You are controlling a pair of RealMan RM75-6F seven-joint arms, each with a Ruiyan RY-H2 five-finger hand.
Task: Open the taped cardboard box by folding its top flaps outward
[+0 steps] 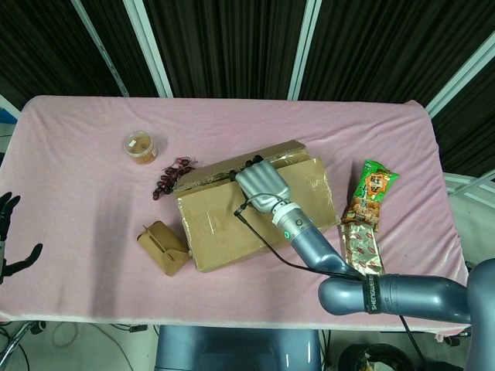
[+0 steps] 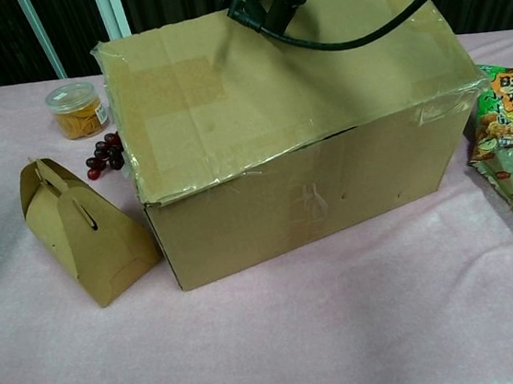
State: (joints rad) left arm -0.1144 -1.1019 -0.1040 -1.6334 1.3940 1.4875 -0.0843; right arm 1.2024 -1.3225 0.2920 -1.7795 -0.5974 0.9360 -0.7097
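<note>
From the head view, our right hand (image 1: 263, 183) hooks curled fingers over the far long edge of the cardboard box (image 1: 224, 228); our left hand (image 1: 9, 236), fingers apart, waits well left. From the chest view, the box's flap (image 2: 254, 90) tilts up toward that edge.

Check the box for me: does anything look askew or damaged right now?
Yes. The cardboard box sits skewed on the table, and its top flap tilts up at the far edge, where the right hand rests. Tape at the near right corner looks wrinkled and loose.
</note>
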